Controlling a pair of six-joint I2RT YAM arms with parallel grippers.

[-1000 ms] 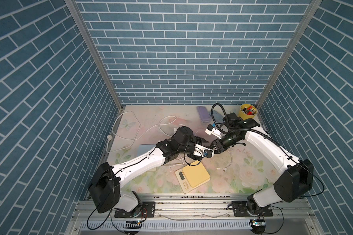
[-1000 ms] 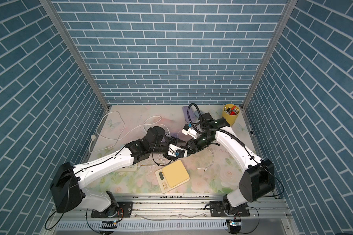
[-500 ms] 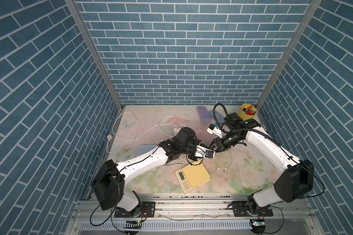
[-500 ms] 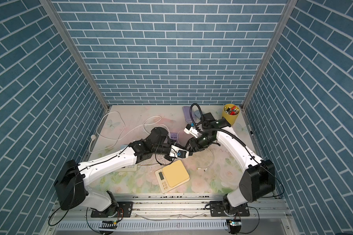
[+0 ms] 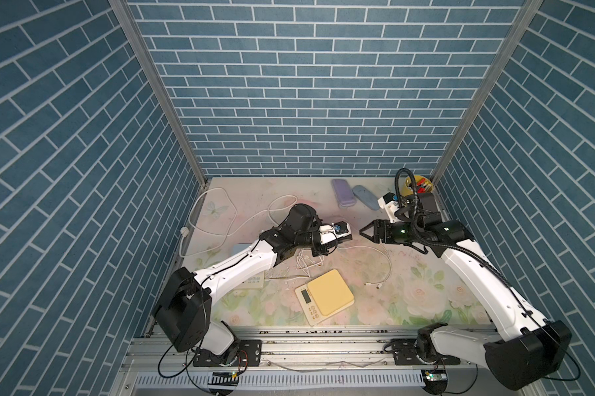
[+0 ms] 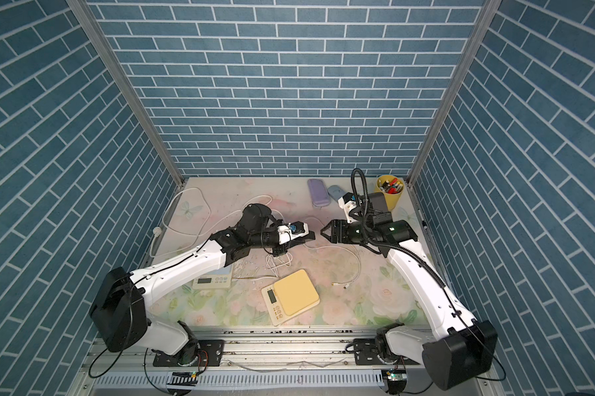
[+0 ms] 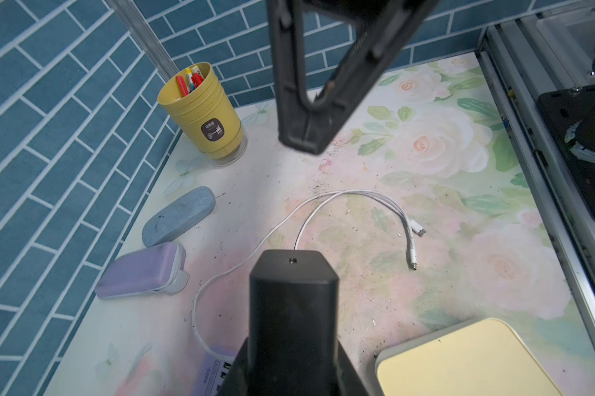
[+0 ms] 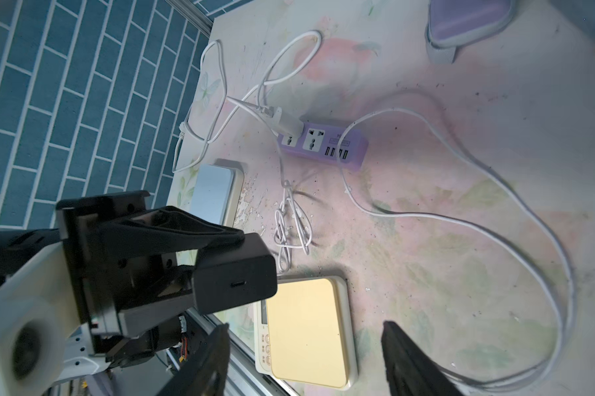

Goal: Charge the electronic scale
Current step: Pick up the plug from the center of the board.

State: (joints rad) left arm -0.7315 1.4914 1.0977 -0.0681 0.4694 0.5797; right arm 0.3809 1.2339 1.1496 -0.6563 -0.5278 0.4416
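Right wrist view: left gripper [image 8: 217,274] is clamped on a black charger brick [image 8: 236,279], up off the surface [image 5: 374,310]. Right gripper [image 5: 364,231] is spread wide, holding nothing. Yellow electronic scale [image 5: 326,296] sits near the front edge, white cable [image 8: 422,215] loose nearby.

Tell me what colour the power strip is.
The power strip is purple, clearest in the right wrist view.

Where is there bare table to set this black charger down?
Bare mat lies between the yellow scale and the right arm's base, and at the back between the looped cord and the purple case. The middle is crowded: power strip, bundled cable.
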